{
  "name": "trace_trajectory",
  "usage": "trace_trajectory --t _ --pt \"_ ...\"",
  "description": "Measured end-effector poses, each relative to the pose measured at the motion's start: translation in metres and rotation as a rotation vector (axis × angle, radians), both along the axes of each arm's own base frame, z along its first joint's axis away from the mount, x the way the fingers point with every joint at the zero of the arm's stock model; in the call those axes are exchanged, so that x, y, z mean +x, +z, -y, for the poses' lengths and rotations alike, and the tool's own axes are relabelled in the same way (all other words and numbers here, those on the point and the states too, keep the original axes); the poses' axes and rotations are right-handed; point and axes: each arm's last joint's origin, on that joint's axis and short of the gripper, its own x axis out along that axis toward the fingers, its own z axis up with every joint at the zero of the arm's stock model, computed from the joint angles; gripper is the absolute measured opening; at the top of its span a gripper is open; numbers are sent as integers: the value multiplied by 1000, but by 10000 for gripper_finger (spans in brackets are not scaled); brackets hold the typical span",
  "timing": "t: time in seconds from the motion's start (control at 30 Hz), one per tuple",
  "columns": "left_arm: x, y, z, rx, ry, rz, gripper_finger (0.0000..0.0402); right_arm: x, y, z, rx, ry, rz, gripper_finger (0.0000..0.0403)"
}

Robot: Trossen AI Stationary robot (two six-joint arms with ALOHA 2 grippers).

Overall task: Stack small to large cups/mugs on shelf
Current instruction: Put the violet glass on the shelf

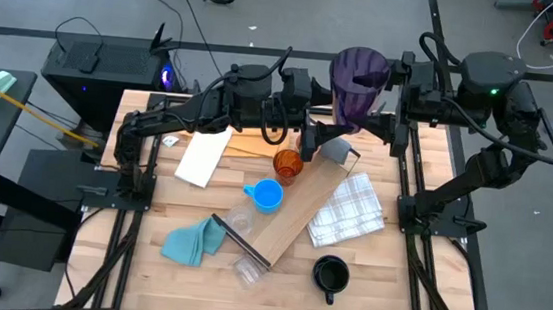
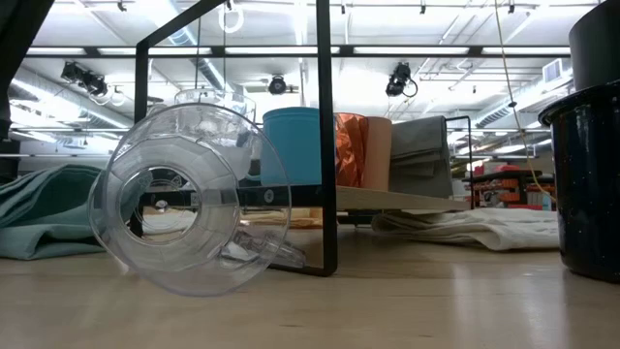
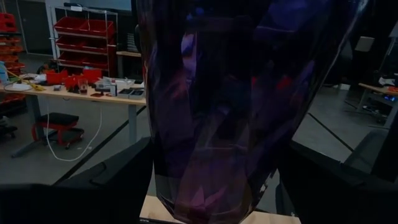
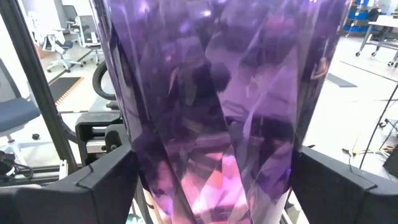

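- The shelf (image 1: 297, 212) lies diagonally across the middle of the surface (image 1: 415, 298), splitting it.
- Amber cup (image 1: 288, 164) and light blue mug (image 1: 267, 195) crowd the shelf's left edge; two clear cups (image 1: 245, 267) block its near end.
- White checked cloth (image 1: 348, 211) and black mug (image 1: 330, 274) occupy the right side.
- The front-right corner looks open, probably passable.

purple tumbler (image 4: 217, 106) glossy faceted translucent plastic; shelf (image 1: 297, 212) matt light wood.
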Motion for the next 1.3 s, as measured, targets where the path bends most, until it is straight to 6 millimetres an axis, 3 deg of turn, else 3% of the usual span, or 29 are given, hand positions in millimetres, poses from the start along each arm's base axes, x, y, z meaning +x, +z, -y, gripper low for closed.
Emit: trace_trajectory --t 0.67,1.3 --pt "0 1 0 25 4 9 341 -18 4 3 -24 -53 13 364" --pt "1 2 9 31 -9 17 347 -22 5 4 -44 -81 19 356"
